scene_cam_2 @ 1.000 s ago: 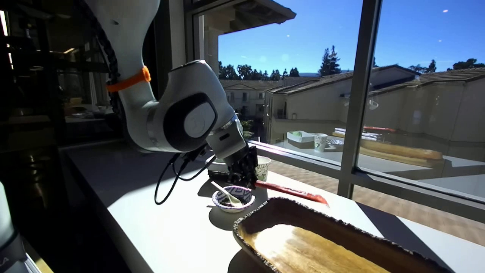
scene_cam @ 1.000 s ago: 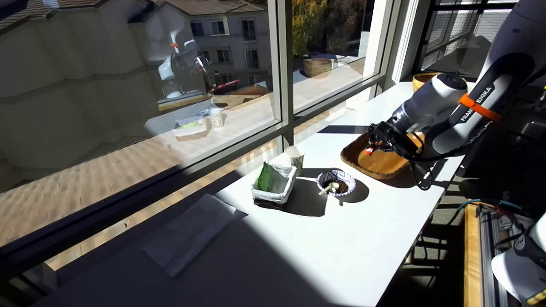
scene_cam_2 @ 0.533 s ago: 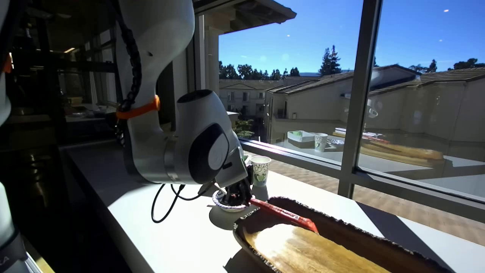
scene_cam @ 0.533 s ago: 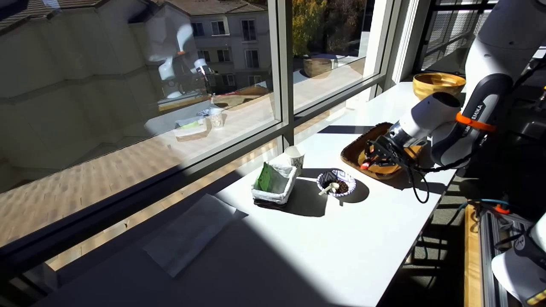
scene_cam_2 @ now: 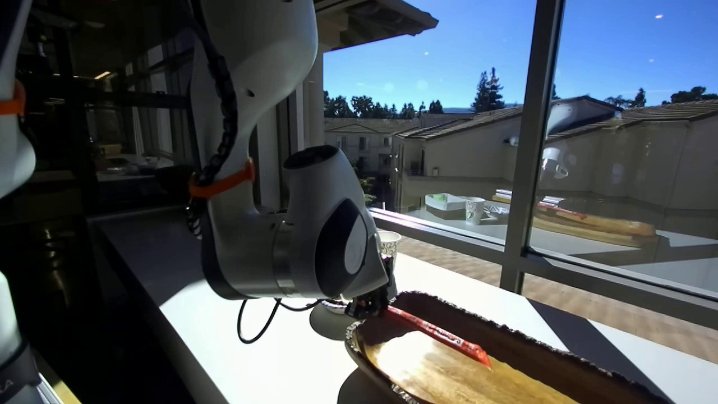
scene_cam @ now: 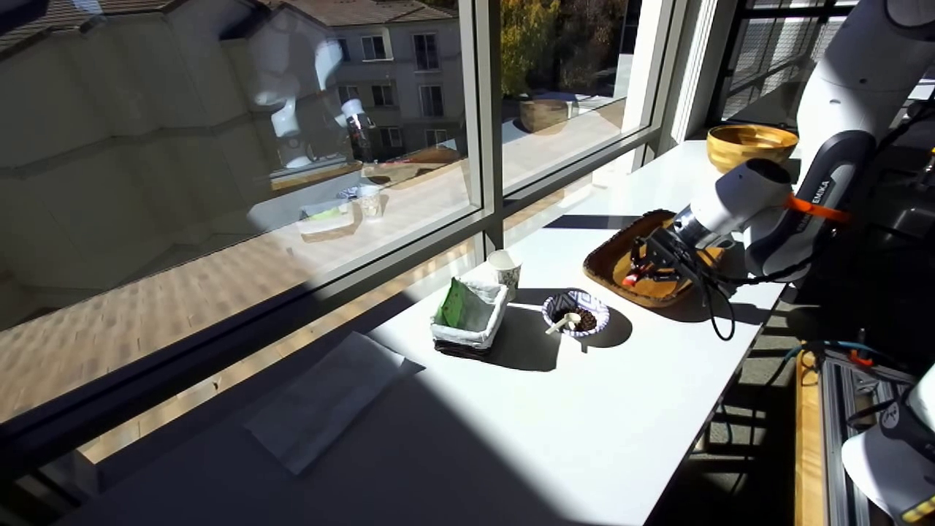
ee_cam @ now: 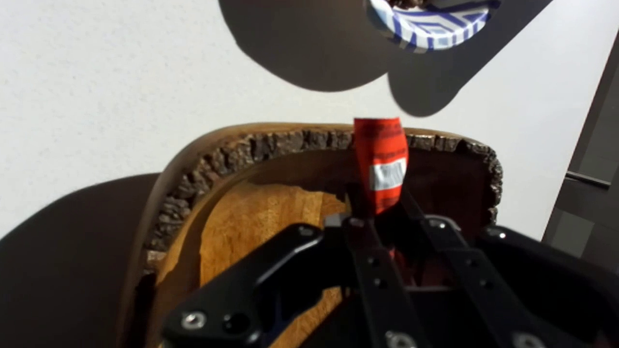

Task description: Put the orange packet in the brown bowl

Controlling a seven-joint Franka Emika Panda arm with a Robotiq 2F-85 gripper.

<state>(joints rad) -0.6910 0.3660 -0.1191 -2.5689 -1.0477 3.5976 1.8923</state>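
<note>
The brown bowl, wide and oblong with a rough bark rim, shows in both exterior views [scene_cam: 608, 259] [scene_cam_2: 566, 353] and in the wrist view [ee_cam: 232, 227]. My gripper [ee_cam: 383, 200] is nearly closed, with the orange packet [ee_cam: 379, 140] between its fingertips. The packet sticks out from the fingers as a long red strip [scene_cam_2: 443, 334] and slants down over the bowl's inside. I cannot tell whether its free end touches the bowl floor. In an exterior view the gripper [scene_cam_2: 387, 310] is low at the bowl's near end; the packet's gripped end is partly hidden by the fingers.
A paper bowl [scene_cam: 590, 324] with dark bits and a white spoon [scene_cam: 561, 324] stands beside the brown bowl. A lined basket [scene_cam: 471, 337] with a green packet [scene_cam: 453, 303], a paper cup [scene_cam: 506, 272] and a round wooden bowl [scene_cam: 752, 150] stand along the window.
My gripper has come down and moved toward the brown bowl with the orange packet in it. The packet's free end has gone from above the far rim to over the bowl's inside.
</note>
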